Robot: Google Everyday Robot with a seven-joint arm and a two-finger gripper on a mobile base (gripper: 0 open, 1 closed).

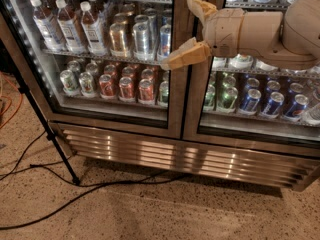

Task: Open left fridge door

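- The fridge fills the upper two thirds of the frame. Its top is cut off, so the highest shelf shows only the bottoms of containers.
- The left fridge door takes the upper left and centre. It lies flush with its twin and is shut, with white LED dots along its left edge.
- The right door is cut off at the right edge of the frame. The arm at upper right hides most of its middle shelf.
- The louvred grille runs along the base, and its right end is in view.
- The gripper is at upper centre, in front of the steel stiles where the two doors meet. Its jaws are spread wide and released, one pointing up and one down-left. Contact with the frame cannot be judged.
- Left door, middle shelf:
  - three white-capped bottles
  - beside them three front cans, gold, silver and blue
- Left door, lower shelf: six front cans, green and red. The rows behind cannot be counted.
- Right door, lower shelf: two green and three blue cans, plus one cut off at the right edge.
- On the speckled floor at lower left stand one black stand leg and black cables.
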